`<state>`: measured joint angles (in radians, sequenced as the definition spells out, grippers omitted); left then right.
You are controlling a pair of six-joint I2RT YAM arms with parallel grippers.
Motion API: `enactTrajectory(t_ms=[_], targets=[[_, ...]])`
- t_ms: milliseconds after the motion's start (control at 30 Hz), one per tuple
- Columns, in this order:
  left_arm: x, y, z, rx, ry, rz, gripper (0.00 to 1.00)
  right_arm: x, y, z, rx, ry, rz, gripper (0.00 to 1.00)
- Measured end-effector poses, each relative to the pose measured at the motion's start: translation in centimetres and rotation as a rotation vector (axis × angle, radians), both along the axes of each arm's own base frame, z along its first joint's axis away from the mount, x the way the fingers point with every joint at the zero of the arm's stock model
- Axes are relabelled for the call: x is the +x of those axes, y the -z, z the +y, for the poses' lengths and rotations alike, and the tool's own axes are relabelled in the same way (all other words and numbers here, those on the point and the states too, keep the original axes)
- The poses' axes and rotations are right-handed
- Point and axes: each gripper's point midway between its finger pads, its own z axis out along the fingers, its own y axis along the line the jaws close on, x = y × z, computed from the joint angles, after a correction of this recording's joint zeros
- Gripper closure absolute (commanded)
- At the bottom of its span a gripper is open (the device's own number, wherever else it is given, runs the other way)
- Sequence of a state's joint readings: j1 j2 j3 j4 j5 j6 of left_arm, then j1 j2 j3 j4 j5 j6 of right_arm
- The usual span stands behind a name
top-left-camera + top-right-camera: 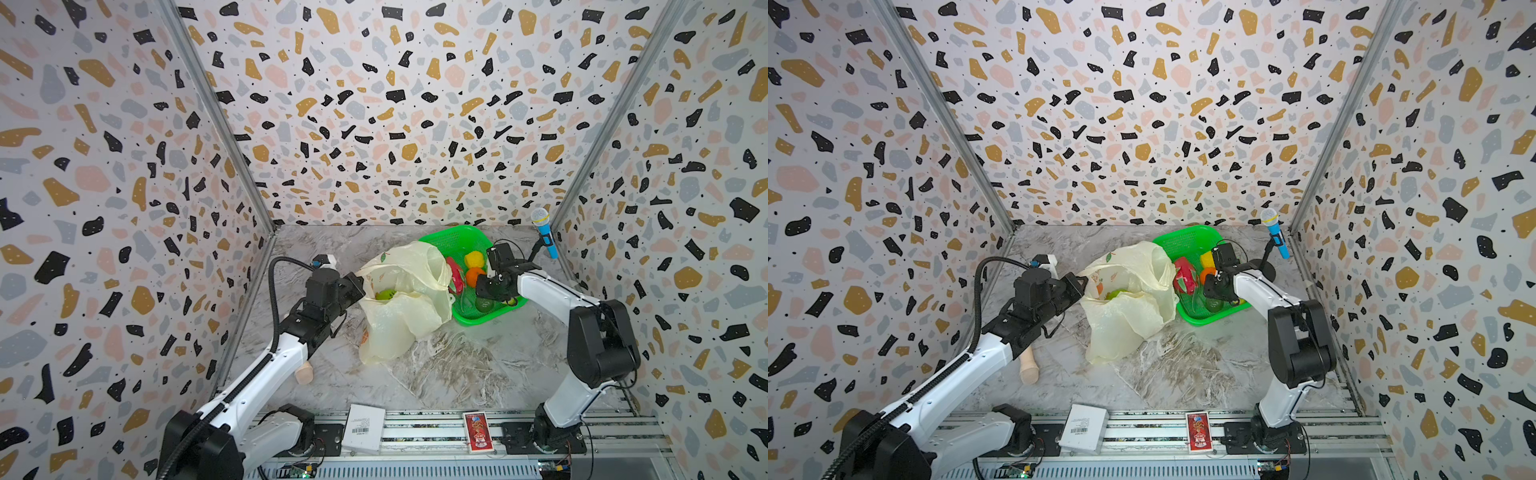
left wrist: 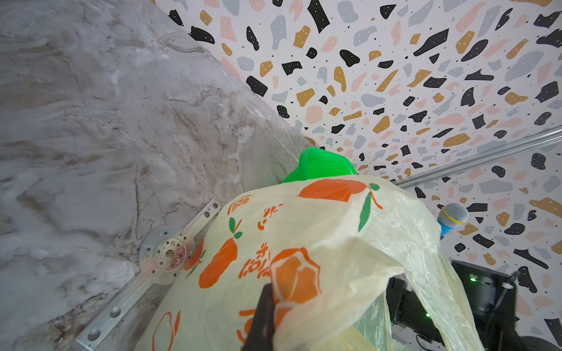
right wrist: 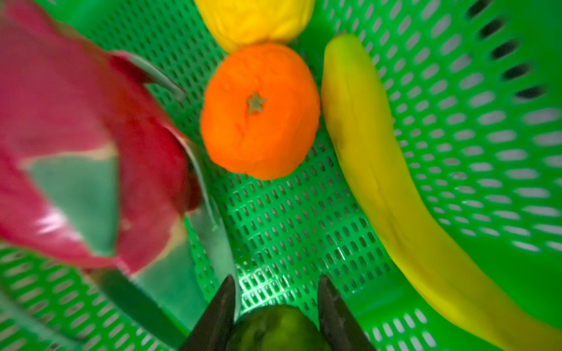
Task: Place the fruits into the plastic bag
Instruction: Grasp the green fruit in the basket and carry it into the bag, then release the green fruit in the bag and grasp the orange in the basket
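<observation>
The pale yellow plastic bag [image 1: 403, 299] [image 2: 319, 243] with orange prints stands mid-table, its mouth held up. My left gripper [image 1: 360, 286] [image 2: 272, 291] is shut on the bag's left rim. A light green fruit [image 1: 384, 295] lies inside it. Just right of the bag, my right gripper [image 1: 484, 300] [image 3: 276, 285] is down in the green basket [image 3: 289, 218], its fingers pressed on both sides of a dark green fruit [image 3: 276, 328]. Also in the basket are an orange [image 3: 260, 112], a bumpy yellow fruit [image 3: 255, 21], a banana [image 3: 380, 170] and a red-pink fruit [image 3: 76, 152].
A blue toy microphone [image 1: 544, 232] stands at the back right corner. A pale wooden piece [image 1: 304, 372] lies under my left arm. On the front rail lie a white box [image 1: 363, 428] and a red card pack [image 1: 478, 432].
</observation>
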<state>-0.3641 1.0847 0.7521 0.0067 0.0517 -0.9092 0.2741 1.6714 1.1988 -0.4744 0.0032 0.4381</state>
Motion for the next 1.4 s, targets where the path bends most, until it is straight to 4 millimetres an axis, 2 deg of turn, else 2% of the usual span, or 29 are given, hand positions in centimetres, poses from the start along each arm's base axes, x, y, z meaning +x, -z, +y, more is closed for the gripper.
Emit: enactTrajectory(t_ms=[100, 167, 233, 300, 367, 400, 467, 500, 567, 633, 733, 800, 867, 967, 1100, 1233, 1333, 1400], targets=[[0.0, 0.0, 0.0, -0.001, 0.002, 0.0, 1.0, 0.4, -5.4, 0.7, 0.039, -0.028, -0.125, 0.68], [0.0, 0.0, -0.1, -0.002, 0.006, 0.001, 1.0, 0.5, -10.2, 2.0, 0.07, -0.062, -0.247, 0.68], [-0.1, 0.0, -0.2, -0.005, 0.011, 0.002, 1.0, -0.4, -15.7, 4.8, 0.119, -0.137, -0.394, 0.67], [-0.1, 0.0, -0.2, -0.006, 0.015, 0.002, 1.0, -2.6, -21.7, 9.0, 0.21, -0.257, -0.543, 0.67], [-0.1, 0.0, -0.3, -0.006, 0.016, 0.002, 1.0, -4.9, -26.1, 12.8, 0.31, -0.368, -0.636, 0.66], [-0.1, 0.0, -0.3, -0.007, 0.017, 0.003, 1.0, -6.0, -27.9, 14.6, 0.361, -0.422, -0.67, 0.66], [-0.1, 0.0, -0.3, -0.007, 0.019, 0.003, 1.0, -7.1, -29.5, 17.4, 0.43, -0.499, -0.693, 0.65], [-0.1, 0.0, -0.3, -0.008, 0.022, 0.003, 1.0, -7.5, -29.8, 18.9, 0.457, -0.534, -0.691, 0.65], [-0.2, 0.0, -0.4, -0.01, 0.026, 0.004, 1.0, -7.7, -29.1, 22.0, 0.487, -0.595, -0.656, 0.65], [-0.2, 0.0, -0.5, -0.013, 0.033, 0.005, 1.0, -7.4, -27.0, 24.8, 0.493, -0.639, -0.599, 0.64], [-0.3, 0.0, -0.6, -0.016, 0.039, 0.006, 1.0, -6.9, -22.4, 28.2, 0.477, -0.682, -0.487, 0.62], [-0.3, 0.0, -0.7, -0.016, 0.04, 0.006, 1.0, -6.7, -19.6, 29.5, 0.459, -0.698, -0.419, 0.57], [-0.3, 0.0, -0.7, -0.015, 0.041, 0.006, 1.0, -6.5, -17.5, 30.2, 0.441, -0.703, -0.372, 0.44], [-0.3, 0.0, -0.7, -0.016, 0.043, 0.006, 1.0, -6.5, -16.0, 30.6, 0.422, -0.708, -0.331, 0.31], [-0.3, 0.0, -0.7, -0.015, 0.045, 0.005, 1.0, -6.5, -16.5, 30.7, 0.415, -0.715, -0.336, 0.24], [-0.3, 0.0, -0.7, -0.015, 0.045, 0.005, 1.0, -6.2, -18.6, 30.5, 0.403, -0.727, -0.394, 0.23], [-0.3, 0.0, -0.7, -0.014, 0.045, 0.005, 1.0, -6.1, -21.1, 29.0, 0.378, -0.714, -0.465, 0.23], [-0.3, 0.0, -0.7, -0.014, 0.045, 0.005, 1.0, -5.9, -23.6, 26.8, 0.369, -0.679, -0.529, 0.23]])
